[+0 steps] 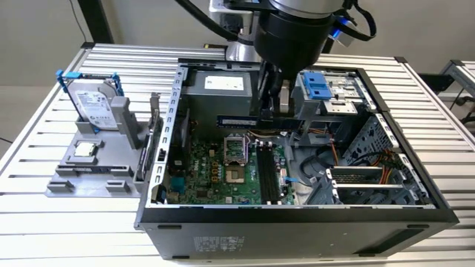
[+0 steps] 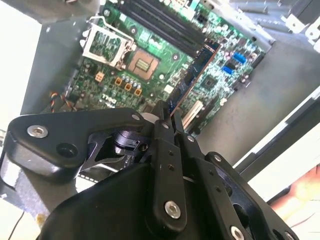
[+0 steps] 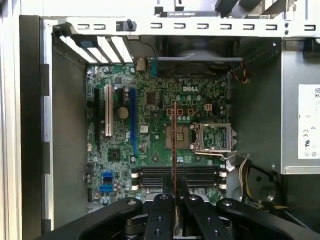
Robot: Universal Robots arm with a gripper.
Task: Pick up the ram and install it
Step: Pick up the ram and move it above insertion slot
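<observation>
1. Gripper [image 1: 268, 118]: clenched on the ram [image 1: 236, 120], which hangs edge-down over the motherboard [image 1: 211, 172].
2. Nearby: power supply [image 1: 222, 92] just behind the ram, blue drive cage [image 1: 321, 89] beside the arm, black memory slots [image 1: 267, 172] beneath.
3. Clearance: case walls [image 1: 297, 214] on all sides, top open.
4. Outside the case: hard drive [image 1: 95, 108] on a grey stand [image 1: 97, 178].

Ram [image 1: 236, 120] is seen as bluish-green, motherboard [image 3: 150, 117] is done in green with black slots — and the gripper [image 2: 166, 112] is finished all black.
</observation>
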